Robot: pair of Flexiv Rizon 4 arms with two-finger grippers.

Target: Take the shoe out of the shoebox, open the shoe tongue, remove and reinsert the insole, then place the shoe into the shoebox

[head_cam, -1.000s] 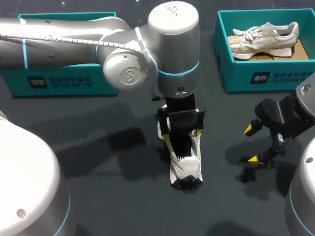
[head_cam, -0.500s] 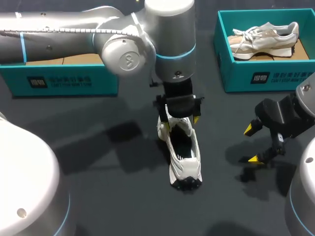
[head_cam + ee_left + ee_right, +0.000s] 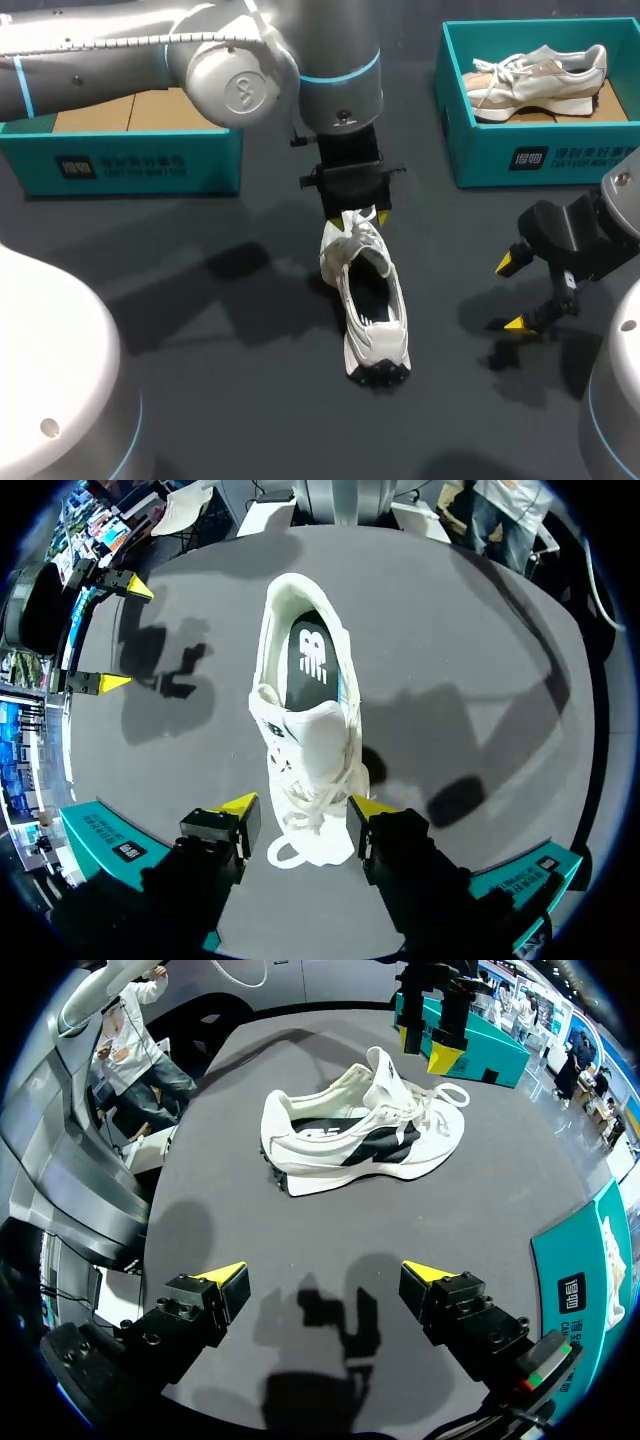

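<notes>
left shoebox (image 3: 140, 165): teal, open, bare cardboard floor showing; probably where the white shoe goes back
left gripper (image 3: 305, 808): hovers over the toe and lace end of the white shoe, jaws apart with the toe between the tips, gripping nothing that I can see; placed to work the tongue from the toe side
white shoe (image 3: 368, 305): upright on its sole mid-table (image 3: 200, 300), outside both boxes, toe toward the left gripper, heel away
tongue (image 3: 320, 735): lifted and bunched forward over the laces, so the throat is open
insole (image 3: 312, 665): seated flat inside, heel part exposed; can't tell whether it is pre-removal or already reinserted
right gripper (image 3: 322, 1275): right of the shoe, well apart from it, jaws wide, empty; side-on to the shoe, likely standby to brace it or take the insole
right shoebox (image 3: 560, 155): holds a beige sneaker (image 3: 540, 72), not in play
</notes>
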